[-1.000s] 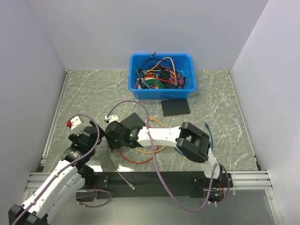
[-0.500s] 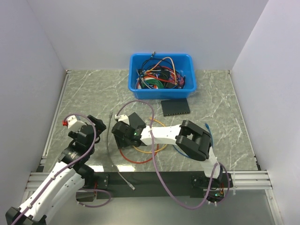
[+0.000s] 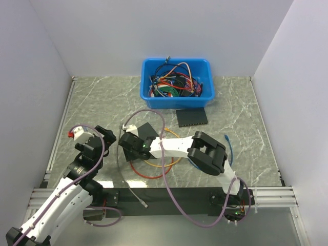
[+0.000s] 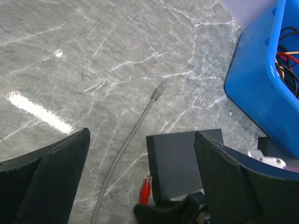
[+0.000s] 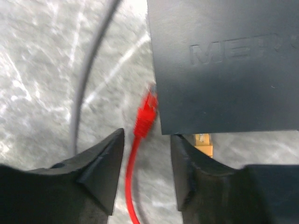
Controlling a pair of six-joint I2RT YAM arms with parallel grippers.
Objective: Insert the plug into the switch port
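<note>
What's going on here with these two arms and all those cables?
The right arm's end effector hangs open over a red plug lying against the edge of the black switch box. The left end effector hovers nearby, open and empty. The blue cable lies untouched off to the right, not plugged in.

Left gripper (image 4: pixel 140 179) agape (right gripper (image 5: pixel 143 168) parted too).
</note>
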